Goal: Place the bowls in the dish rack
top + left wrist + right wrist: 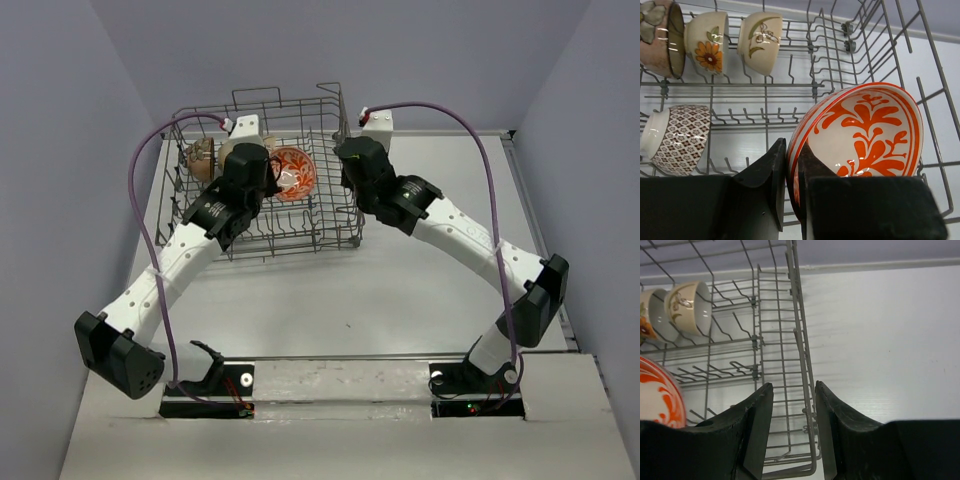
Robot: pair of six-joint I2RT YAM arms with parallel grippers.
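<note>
The dish rack stands at the far left of the table. My left gripper is inside it, shut on the rim of the orange-red patterned bowl, which it holds tilted on edge over the tines. In the left wrist view the fingers pinch that bowl's wall. A brown bowl, two white bowls and the brown-patterned bowl stand on edge in the rack's far rows. My right gripper is open and empty, its jaws either side of the rack's right wall.
The rack's raised wire sides and upright tines close round the held bowl. The grey table stretches right of and in front of the rack. Purple cables loop above both arms.
</note>
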